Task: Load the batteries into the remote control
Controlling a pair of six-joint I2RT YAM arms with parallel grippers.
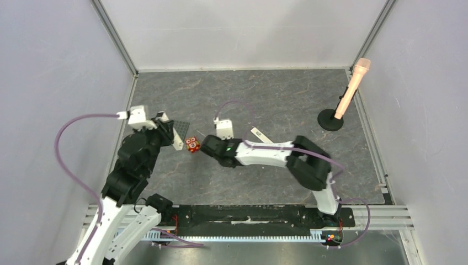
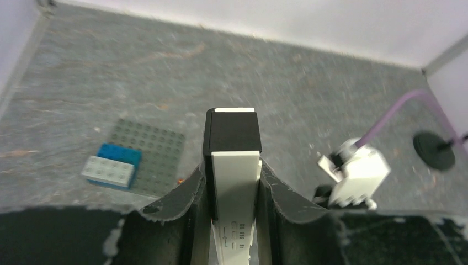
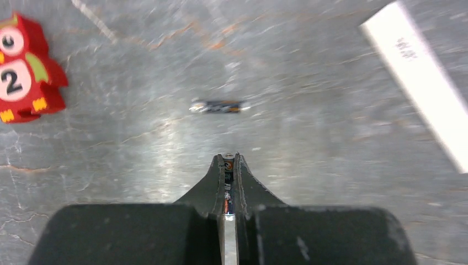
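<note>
From above, the table [image 1: 265, 99] was a dark grey, marbled slab boxed in by pale, plain walls [image 1: 243, 27] with metal posts in the corners. A pink microphone [image 1: 353, 83] stood on a black base at the far right. The left gripper [image 1: 170, 132] sat over a grey studded plate [image 1: 182, 128], clamped on the remote control [image 1: 177, 142]. The right gripper [image 1: 205, 144] reached in just beside a red owl toy [image 1: 192, 144]. A white strip [image 1: 260, 134] lay flat behind the right arm. The batteries were too small to make out here.

In the left wrist view, the remote control stood between the two fingers, pinched on both long sides, with its black end pointing away over the table. The studded plate lay to the left on the grey surface, with a blue brick [image 2: 118, 154] and a white brick [image 2: 107, 170] at its near corner.

In the right wrist view, the jaws were clenched on a battery [image 3: 227, 187], which ran lengthwise between them. The second battery [image 3: 216, 106] lay crosswise on the table just ahead of the fingertips, apart from them. The owl toy was at the far left and the white strip at the upper right. The stone-like surface looked slightly blurred.
</note>
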